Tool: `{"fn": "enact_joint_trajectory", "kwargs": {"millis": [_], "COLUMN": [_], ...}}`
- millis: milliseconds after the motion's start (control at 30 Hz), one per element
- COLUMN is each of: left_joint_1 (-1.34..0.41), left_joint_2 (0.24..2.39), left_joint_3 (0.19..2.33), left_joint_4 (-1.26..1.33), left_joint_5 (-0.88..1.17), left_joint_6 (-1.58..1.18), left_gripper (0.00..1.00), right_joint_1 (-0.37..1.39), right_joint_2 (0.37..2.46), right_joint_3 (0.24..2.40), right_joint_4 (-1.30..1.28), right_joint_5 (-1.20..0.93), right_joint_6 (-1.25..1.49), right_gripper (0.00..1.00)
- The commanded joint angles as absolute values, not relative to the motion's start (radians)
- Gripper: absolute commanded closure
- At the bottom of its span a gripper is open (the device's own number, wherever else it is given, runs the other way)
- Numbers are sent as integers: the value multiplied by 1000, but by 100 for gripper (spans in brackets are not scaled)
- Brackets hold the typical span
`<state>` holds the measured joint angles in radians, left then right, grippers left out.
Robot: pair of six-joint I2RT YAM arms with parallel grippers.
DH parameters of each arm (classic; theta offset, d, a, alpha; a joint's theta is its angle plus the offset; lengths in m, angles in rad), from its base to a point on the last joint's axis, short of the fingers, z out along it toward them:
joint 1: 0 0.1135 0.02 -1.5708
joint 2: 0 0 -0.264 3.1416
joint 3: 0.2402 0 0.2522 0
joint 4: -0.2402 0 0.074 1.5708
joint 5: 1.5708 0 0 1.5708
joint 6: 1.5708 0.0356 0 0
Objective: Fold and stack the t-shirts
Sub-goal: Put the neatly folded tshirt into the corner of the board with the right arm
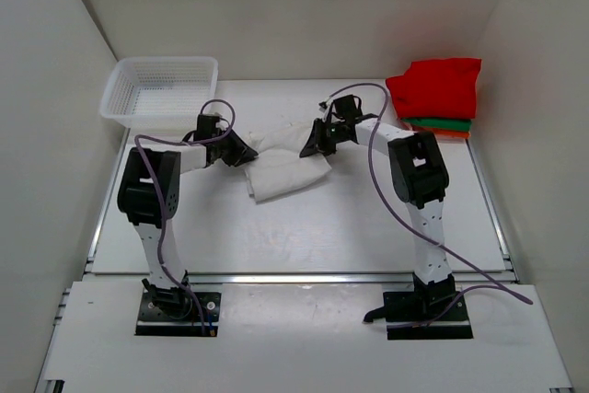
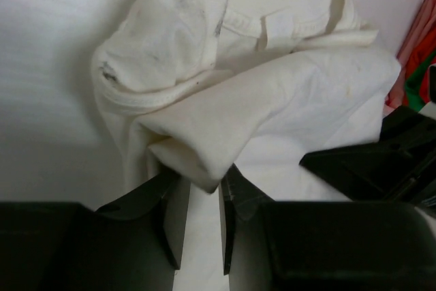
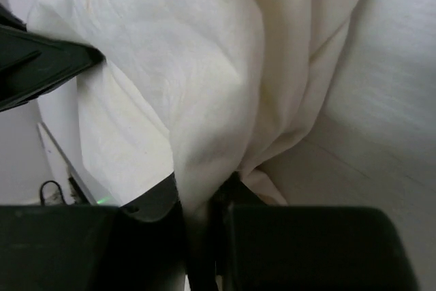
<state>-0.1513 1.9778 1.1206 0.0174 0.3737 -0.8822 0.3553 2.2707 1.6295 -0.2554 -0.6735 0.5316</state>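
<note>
Mid-fold: I have the cream t-shirt (image 1: 287, 170) bunched at the centre of the table (image 1: 350, 227), with the left gripper (image 2: 201, 194) opening at one fold of it and the right gripper nipped onto another. Next, I judge, lift and spread it flat — then onto the folded stack (image 1: 436, 97) at far right.

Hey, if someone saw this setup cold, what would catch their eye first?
The rumpled cream t-shirt at the centre, with the left gripper opening at its left and the right gripper pinching it on its right. Next, the bright red t-shirt topping a folded pile in the far right corner, and the white basket in the far left corner.
</note>
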Motion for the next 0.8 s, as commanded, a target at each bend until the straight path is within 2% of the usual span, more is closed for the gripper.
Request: {"fn": "enact_joint_trajectory", "kwargs": {"millis": [0,167,267,333,600,767], "left_joint_1": [-132,-106,-92,-83,-69,-69], "left_joint_2": [1864,1715,1661,1640,1612,1611], "left_joint_3": [1083,997,967,957,919,899], "left_joint_4": [-61,-38,-34,-41,-26,-9], "left_joint_5": [383,405,403,403,422,426], "left_joint_6": [-839,-847,-845,-836,-841,-844], "left_gripper": [65,65,66,66,66,66], "right_joint_1": [314,291,275,253,164,120], "right_joint_2": [2246,2279,2251,2206,1968,1904], "right_joint_3": [1744,1959,1959,1918,1695,1646], "right_joint_4": [-423,-673,-706,-651,-390,-266], "right_joint_5": [-592,-413,-275,-183,-71,23], "right_joint_6": [332,65,9,-46,-239,-350], "right_gripper": [100,100,100,100,100,100]}}
